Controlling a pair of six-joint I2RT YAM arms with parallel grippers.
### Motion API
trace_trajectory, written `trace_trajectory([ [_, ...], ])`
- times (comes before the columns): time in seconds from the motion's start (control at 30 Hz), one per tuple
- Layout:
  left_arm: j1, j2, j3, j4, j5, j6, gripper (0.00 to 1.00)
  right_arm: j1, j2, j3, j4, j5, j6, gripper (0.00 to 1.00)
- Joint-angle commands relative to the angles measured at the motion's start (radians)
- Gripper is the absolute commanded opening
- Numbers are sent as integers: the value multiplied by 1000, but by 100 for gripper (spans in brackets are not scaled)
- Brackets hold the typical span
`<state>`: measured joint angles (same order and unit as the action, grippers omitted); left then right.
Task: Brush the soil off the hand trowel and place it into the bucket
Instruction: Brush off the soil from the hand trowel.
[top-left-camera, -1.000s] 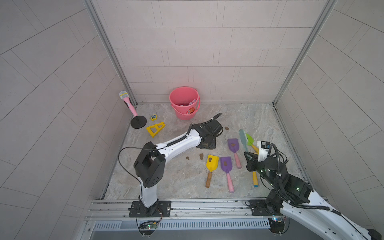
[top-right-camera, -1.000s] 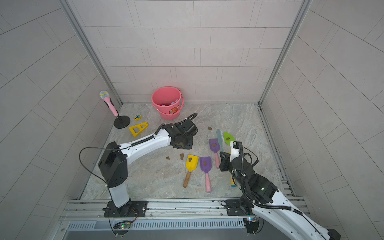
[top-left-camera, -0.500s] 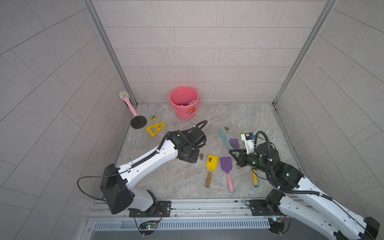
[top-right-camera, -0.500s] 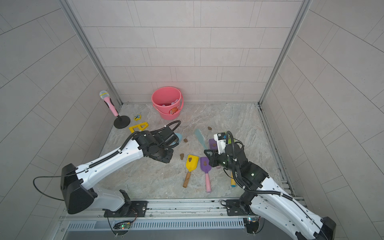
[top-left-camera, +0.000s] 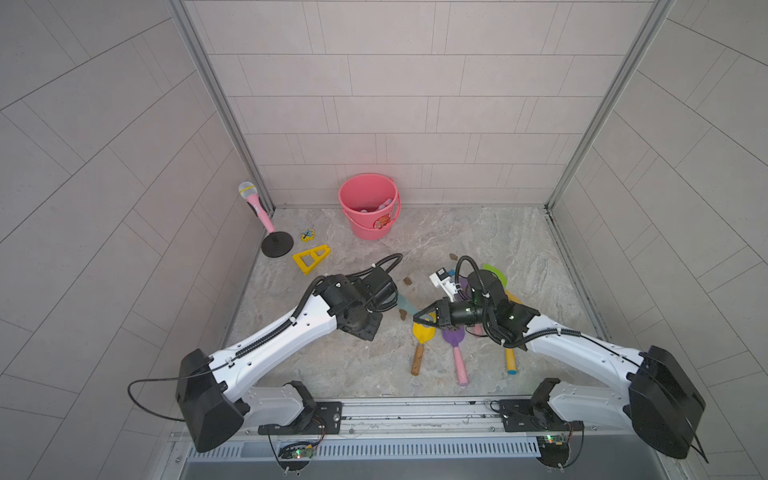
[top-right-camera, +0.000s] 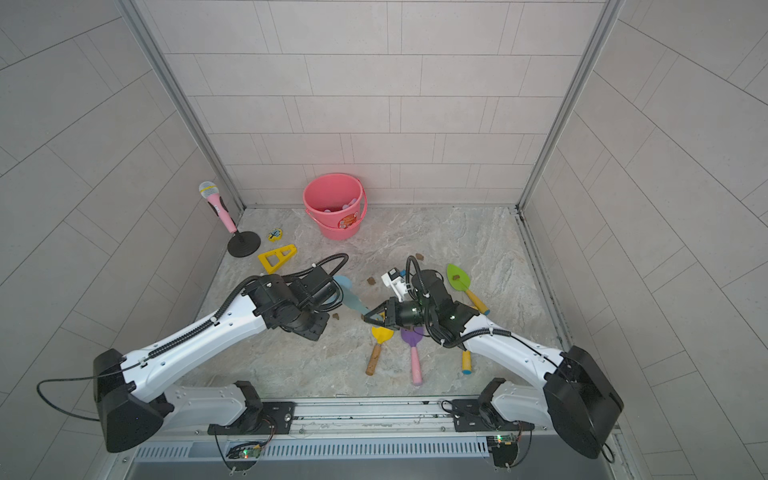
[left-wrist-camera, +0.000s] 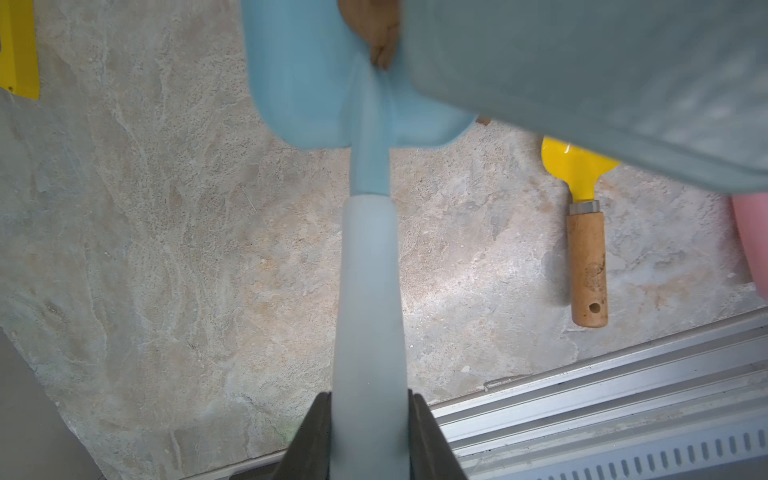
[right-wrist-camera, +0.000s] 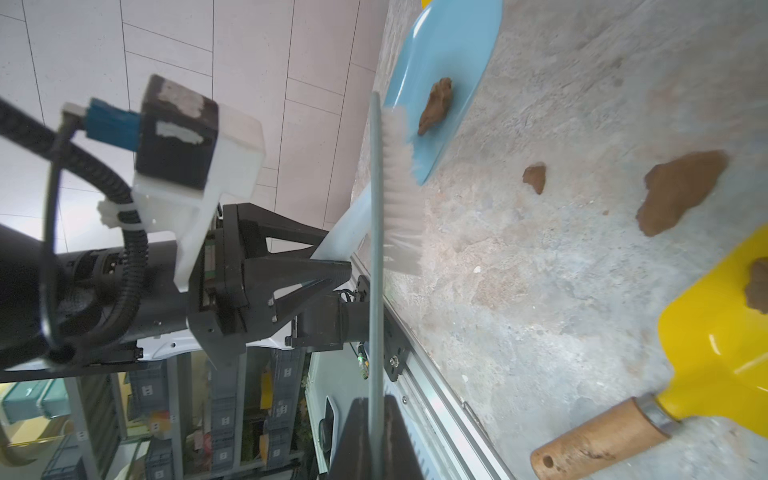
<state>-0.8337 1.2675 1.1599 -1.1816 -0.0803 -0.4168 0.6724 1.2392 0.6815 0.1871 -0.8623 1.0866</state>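
I hold two tools. My left gripper (left-wrist-camera: 370, 409) is pressed tight on the pale, smooth handle of the light-blue hand trowel (left-wrist-camera: 307, 83). My right gripper (right-wrist-camera: 376, 409) is clamped on the thin flat back of one brush (right-wrist-camera: 375, 249). Its white bristles (right-wrist-camera: 401, 187) fan against the shoulder of the blue blade.

Four trowels show plainly. One is the blue one in my grip. On the floor (top-left-camera: 353, 365) lie a yellow trowel (right-wrist-camera: 715, 332) with a worn wooden handle, a purple trowel (top-right-camera: 411, 337) with a pink handle, and a leaf-shaped green trowel (top-right-camera: 459, 277). A yellow handle (top-right-camera: 466, 360) with a blue end pokes from under my right arm, its blade hidden.

I can count seven soil lumps (right-wrist-camera: 434, 106), brown and clay-like. One sits on the blue blade just beside the bristles, one on the yellow blade, one on the green blade and four on the floor.

One round coral-pink plastic bucket (top-left-camera: 359, 222) stands upright by the back wall (top-left-camera: 415, 104), well apart from both arms. The marbled, stone-look floor between it and the held trowel lies open, with a lump or two on it. At the left edge stand one toy microphone (top-left-camera: 254, 203) on a black disc and one yellow triangle (top-left-camera: 311, 258). Tiled walls close three sides, and a metal rail (top-left-camera: 415, 415) edges the front, near the trowel handles.
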Motion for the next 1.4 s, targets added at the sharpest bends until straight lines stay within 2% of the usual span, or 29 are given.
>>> trace_trajectory([
  [0.0, -6, -10, -3, 5, -19, 44, 0, -7, 57, 57, 83, -71, 71, 0],
  [0.1, -6, -13, -6, 13, -14, 45, 0, -6, 92, 77, 90, -48, 68, 0],
  [0.23, -5, -24, -11, 14, -19, 36, 0, -12, 120, 108, -64, 4, 9, 0],
  [0.33, -5, -32, -10, 13, -18, 35, 0, -31, 128, 91, -88, 17, 15, 0],
  [0.77, -5, -25, -17, 19, 20, 37, 0, -169, -59, 57, -213, 132, -37, 0],
  [1.0, -5, -6, -27, 52, 35, 40, 0, -144, -76, 62, -161, 60, -42, 0],
  [1.2, -6, 6, -21, 75, 40, 41, 0, -46, 5, 94, -98, -4, -38, 0],
  [1.37, -6, 10, -20, 79, 47, 41, 0, -13, 74, 102, -51, 11, 0, 0],
])
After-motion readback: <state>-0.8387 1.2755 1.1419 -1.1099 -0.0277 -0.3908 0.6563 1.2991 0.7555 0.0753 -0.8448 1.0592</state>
